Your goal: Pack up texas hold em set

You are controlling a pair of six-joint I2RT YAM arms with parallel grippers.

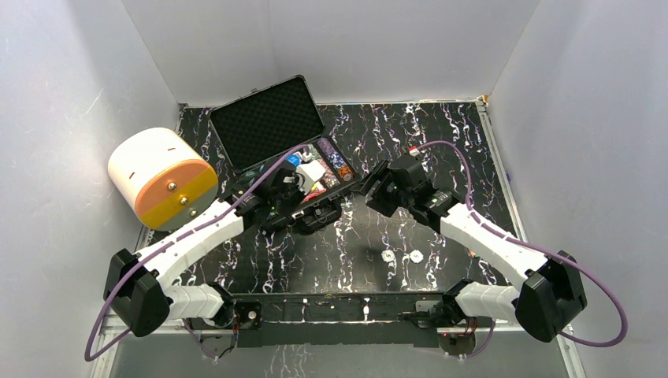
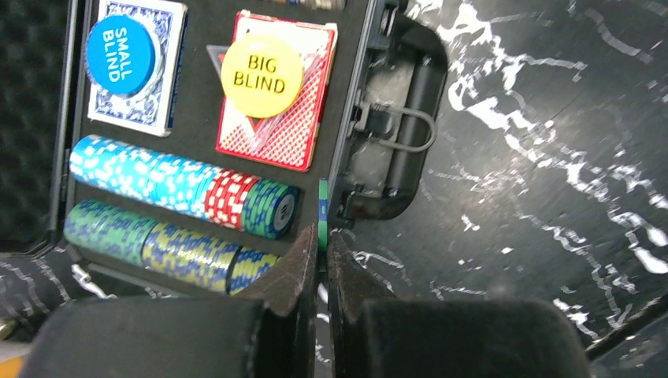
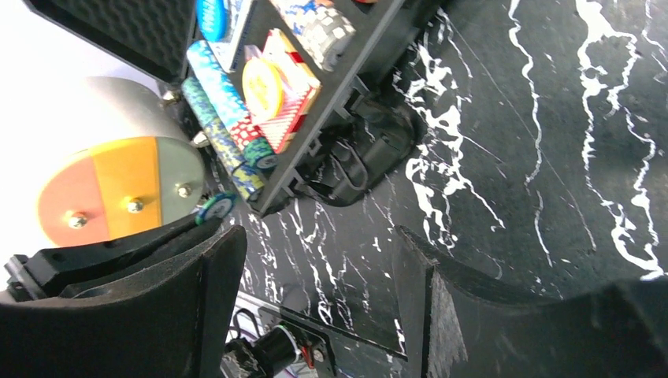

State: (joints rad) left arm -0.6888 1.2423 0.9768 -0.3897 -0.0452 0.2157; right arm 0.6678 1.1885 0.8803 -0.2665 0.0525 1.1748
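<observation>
The black case (image 1: 268, 122) of the texas hold em set lies open at the back centre, its foam lid raised. In the left wrist view its tray (image 2: 201, 153) holds rows of poker chips (image 2: 181, 185), a blue card deck (image 2: 150, 106), a red deck (image 2: 276, 130), a blue button (image 2: 122, 53) and the yellow button (image 2: 261, 75). My left gripper (image 2: 323, 244) is shut on a green chip (image 2: 323, 213), edge-on, just outside the tray's front wall beside the handle (image 2: 406, 134). The right wrist view shows that same green chip (image 3: 214, 207). My right gripper (image 3: 315, 252) is open and holds nothing, over the table just right of the case.
A big white-and-orange cylinder (image 1: 163, 177) lies left of the case, close to my left arm. Two small pale round things (image 1: 401, 256) rest on the black marbled table (image 1: 441, 142) in front of my right gripper (image 1: 376, 189). White walls close in the sides and back.
</observation>
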